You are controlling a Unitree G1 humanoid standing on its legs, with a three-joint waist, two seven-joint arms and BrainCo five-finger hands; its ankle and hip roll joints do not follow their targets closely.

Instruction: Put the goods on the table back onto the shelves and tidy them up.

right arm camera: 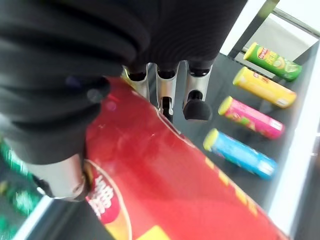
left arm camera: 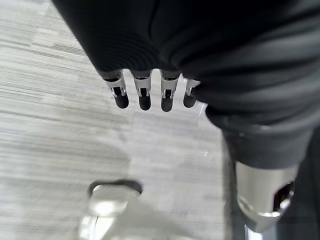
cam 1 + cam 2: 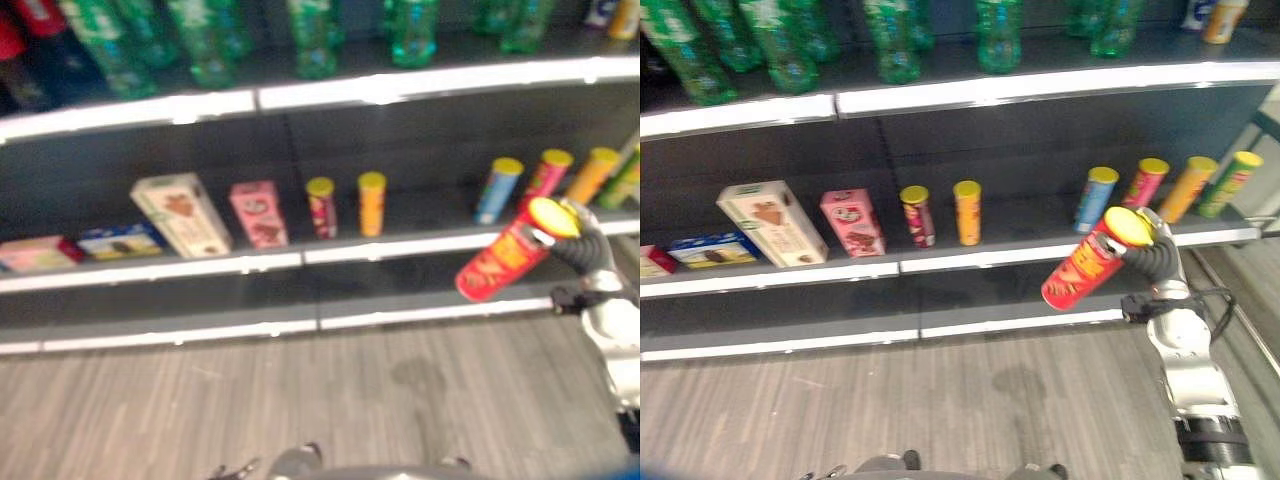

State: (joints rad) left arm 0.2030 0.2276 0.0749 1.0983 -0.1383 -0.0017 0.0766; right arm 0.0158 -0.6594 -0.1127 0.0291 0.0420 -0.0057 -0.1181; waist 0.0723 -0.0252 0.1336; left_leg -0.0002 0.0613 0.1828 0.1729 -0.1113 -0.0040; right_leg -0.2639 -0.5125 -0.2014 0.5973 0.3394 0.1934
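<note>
A red chip can [image 3: 500, 262] with a yellow lid hangs tilted in front of the middle shelf [image 3: 400, 246], lid end up and to the right. My right hand [image 3: 1155, 255] is shut on its upper part; in the right wrist view the fingers [image 1: 165, 92] curl over the red can [image 1: 190, 190]. On the shelf behind it stand a blue can [image 3: 497, 190], a pink can [image 3: 545, 180], an orange can [image 3: 590, 175] and a green can [image 3: 625, 180]. My left hand [image 2: 144, 97] hangs low over the wooden floor, its fingers straight and holding nothing.
Further left on the middle shelf stand two short cans [image 3: 321, 207], a pink box [image 3: 258, 213], a white box [image 3: 182, 215] and flat packets [image 3: 120, 241]. Green bottles [image 3: 312, 40] line the upper shelf. A lower shelf edge [image 3: 430, 313] runs below, above grey wooden floor.
</note>
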